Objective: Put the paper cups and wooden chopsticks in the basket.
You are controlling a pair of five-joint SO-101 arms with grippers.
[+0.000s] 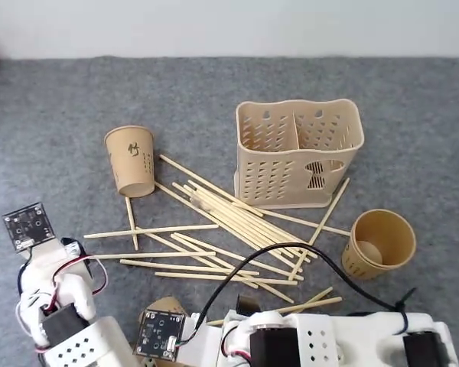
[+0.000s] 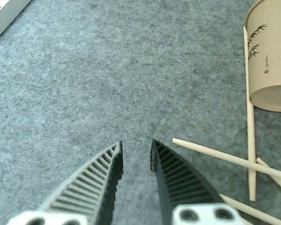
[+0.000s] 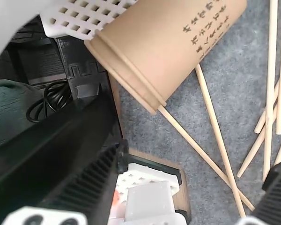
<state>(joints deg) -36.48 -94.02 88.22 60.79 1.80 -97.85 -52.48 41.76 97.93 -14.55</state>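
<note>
High view: basket (image 1: 298,157) right of centre; chopsticks (image 1: 229,225) fanned below it, mostly slanting upper left to lower right; lying cup (image 1: 130,160) at left, upright cup (image 1: 379,243) at lower right
Left wrist view: left gripper (image 2: 136,144) empty, jaws a narrow gap apart over carpet (image 2: 107,70); lying cup ahead, off to one side
Right wrist view: right gripper (image 3: 200,159) empty, jaws spread wide; lying cup (image 3: 168,42) just beyond, axis slanting across them; likely the nearer pick

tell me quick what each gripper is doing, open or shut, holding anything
Left gripper: open a little, holding nothing.
Right gripper: wide open, holding nothing.
</note>
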